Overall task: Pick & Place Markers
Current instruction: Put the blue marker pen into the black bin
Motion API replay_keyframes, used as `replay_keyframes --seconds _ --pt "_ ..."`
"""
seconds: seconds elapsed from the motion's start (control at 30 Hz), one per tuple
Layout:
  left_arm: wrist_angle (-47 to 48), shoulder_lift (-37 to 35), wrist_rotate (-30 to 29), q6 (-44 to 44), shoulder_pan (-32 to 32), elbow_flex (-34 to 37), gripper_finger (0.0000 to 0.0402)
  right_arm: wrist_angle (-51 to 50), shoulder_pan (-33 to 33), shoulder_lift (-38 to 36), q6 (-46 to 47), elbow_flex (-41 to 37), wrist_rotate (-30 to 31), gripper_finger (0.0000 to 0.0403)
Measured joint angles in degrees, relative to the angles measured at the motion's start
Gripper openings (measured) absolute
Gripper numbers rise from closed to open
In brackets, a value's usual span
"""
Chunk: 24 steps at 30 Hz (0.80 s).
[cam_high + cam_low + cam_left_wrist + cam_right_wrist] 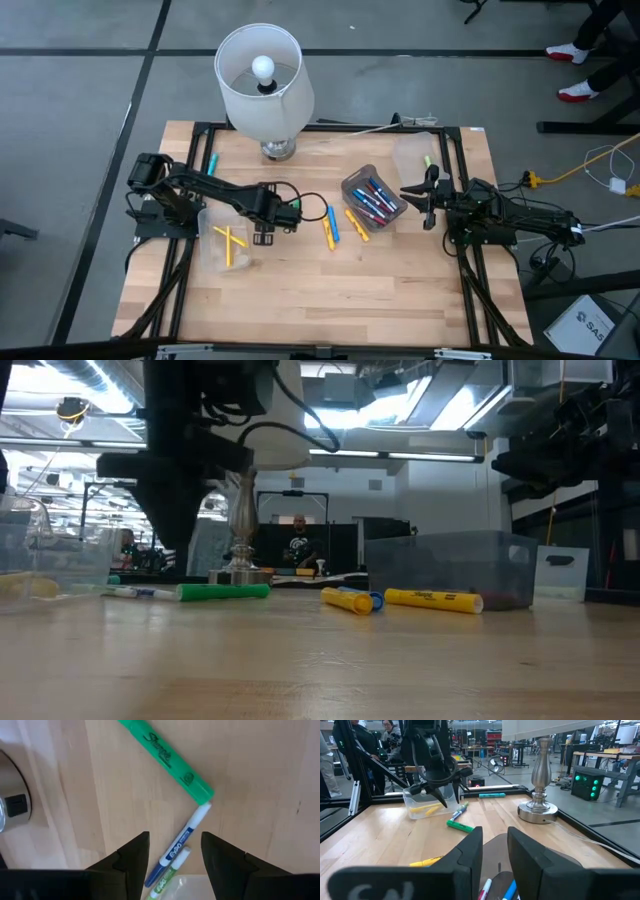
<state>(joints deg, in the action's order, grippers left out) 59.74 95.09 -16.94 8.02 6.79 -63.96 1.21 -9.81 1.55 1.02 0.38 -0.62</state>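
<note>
The left gripper (pixel 172 855) hangs just above the wooden table (pixel 330 290), its 2 dark fingers (pixel 135 852) spread apart with nothing between them. Directly below lie a slim white marker with a blue cap (pixel 177 850) and a thinner white marker with a green cap (pixel 167 877), side by side. The blue-capped one's white end touches the tip of a chunky green highlighter (pixel 165 757).

Beside that arm, a clear plastic bin (pixel 225 245) holds 2 crossed yellow markers (pixel 230 240).

Mid-table lie a blue marker (pixel 333 225) and yellow ones (pixel 355 225).

The right gripper (pixel 495 852), fingers narrowly parted and empty, hovers over a grey bin (pixel 373 198) of red and blue markers.

A white-shaded lamp (pixel 262 85) stands at the back.
</note>
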Motion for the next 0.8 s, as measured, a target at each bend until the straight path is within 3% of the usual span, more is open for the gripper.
replay_keyframes --seconds 0.33,0.8 --pt "0.75 0.69 0.38 -7.59 0.02 -0.02 0.0175 -0.01 -0.01 -0.01 0.0 0.0 0.01 0.009" --pt "5.07 11.96 -1.56 -10.76 0.02 -0.05 0.016 0.0 0.0 -0.01 0.0 0.0 0.01 0.0091"
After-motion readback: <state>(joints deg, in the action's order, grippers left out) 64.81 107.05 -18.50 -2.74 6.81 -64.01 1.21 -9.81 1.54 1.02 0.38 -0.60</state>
